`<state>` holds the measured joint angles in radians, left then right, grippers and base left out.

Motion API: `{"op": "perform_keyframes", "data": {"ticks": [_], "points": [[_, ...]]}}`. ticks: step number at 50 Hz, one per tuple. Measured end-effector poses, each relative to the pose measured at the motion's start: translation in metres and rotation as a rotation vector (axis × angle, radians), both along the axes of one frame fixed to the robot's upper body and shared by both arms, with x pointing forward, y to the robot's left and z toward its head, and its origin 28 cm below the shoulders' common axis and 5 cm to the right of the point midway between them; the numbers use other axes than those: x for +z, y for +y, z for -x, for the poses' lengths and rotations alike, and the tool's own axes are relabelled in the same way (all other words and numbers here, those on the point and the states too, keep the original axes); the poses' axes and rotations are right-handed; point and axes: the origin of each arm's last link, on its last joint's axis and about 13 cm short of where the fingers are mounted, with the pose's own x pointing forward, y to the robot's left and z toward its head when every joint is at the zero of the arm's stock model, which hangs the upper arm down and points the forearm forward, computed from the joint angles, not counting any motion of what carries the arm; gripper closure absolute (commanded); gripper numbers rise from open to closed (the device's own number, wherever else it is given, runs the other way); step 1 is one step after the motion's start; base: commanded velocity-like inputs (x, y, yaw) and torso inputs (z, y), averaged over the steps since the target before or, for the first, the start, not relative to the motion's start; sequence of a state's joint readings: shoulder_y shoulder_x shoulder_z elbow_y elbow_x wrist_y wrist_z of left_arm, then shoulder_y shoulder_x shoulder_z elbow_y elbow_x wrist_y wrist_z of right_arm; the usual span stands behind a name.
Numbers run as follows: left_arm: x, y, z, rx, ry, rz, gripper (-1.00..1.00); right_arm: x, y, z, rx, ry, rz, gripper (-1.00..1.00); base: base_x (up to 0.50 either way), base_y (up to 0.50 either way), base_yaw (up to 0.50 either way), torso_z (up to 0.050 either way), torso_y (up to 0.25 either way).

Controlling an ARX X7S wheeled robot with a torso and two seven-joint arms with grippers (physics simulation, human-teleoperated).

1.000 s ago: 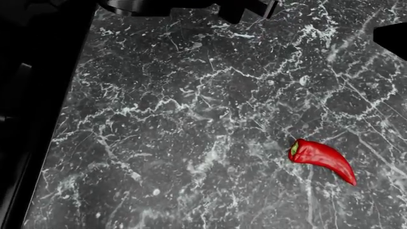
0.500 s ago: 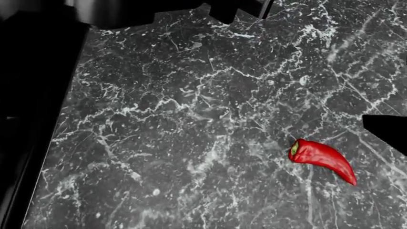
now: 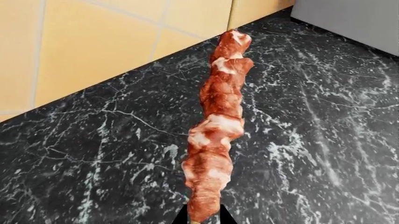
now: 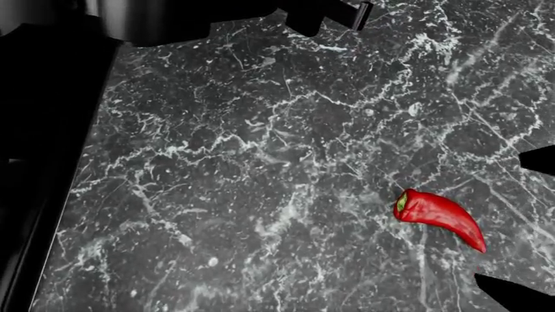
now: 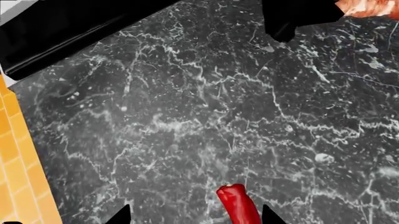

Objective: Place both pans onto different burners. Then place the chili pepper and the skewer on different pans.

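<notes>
My left gripper (image 3: 204, 220) is shut on the near end of the skewer (image 3: 218, 126), whose pinkish-brown meat chunks stretch away from the jaws above the dark marble counter. The red chili pepper (image 4: 438, 218) lies on the counter at the head view's lower right. In the right wrist view the chili pepper (image 5: 240, 205) lies between the spread fingers of my open right gripper (image 5: 194, 219), nearer one of them. In the head view the right gripper's fingertips (image 4: 537, 159) show at the right edge beside the pepper. The left gripper with the skewer's meat (image 5: 367, 7) also shows in the right wrist view. No pan is in view.
The black stove (image 4: 43, 130) borders the counter on the left; its burners cannot be made out. My left arm (image 4: 217, 13) hangs over the counter's far edge. A yellow tiled wall (image 3: 93, 42) backs the counter. A grey steel side (image 3: 355, 18) stands near the skewer's tip.
My right gripper's dark fingers have come down from the head view's upper right and now sit either side of the pepper's end. The left arm shifted slightly. The pepper has not moved.
</notes>
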<state>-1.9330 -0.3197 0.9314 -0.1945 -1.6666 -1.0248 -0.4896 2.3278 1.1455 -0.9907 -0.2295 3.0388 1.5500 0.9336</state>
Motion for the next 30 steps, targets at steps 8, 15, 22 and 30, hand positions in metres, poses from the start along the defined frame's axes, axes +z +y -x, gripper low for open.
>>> {"op": "perform_keyframes", "data": {"ticks": [8, 15, 22, 30], "points": [[0.000, 0.000, 0.001, -0.004, 0.000, 0.001, 1.00, -0.006, 0.003, 0.000, -0.007, 0.015, 0.050, -1.00, 0.00, 0.00, 0.00, 0.000, 0.000], [0.000, 0.000, 0.002, -0.007, 0.001, 0.002, 1.00, -0.013, 0.006, -0.008, -0.020, 0.023, 0.076, -1.00, 0.00, 0.00, 0.00, 0.000, 0.000], [-0.001, -0.001, 0.002, -0.010, 0.002, 0.002, 1.00, -0.018, 0.009, -0.018, -0.034, 0.030, 0.093, -1.00, 0.00, 0.00, 0.00, 0.000, 0.000], [-0.001, -0.001, 0.002, -0.014, 0.004, 0.003, 1.00, -0.024, 0.010, -0.028, -0.045, 0.041, 0.109, -1.00, 0.00, 0.00, 0.00, 0.000, 0.000]]}}
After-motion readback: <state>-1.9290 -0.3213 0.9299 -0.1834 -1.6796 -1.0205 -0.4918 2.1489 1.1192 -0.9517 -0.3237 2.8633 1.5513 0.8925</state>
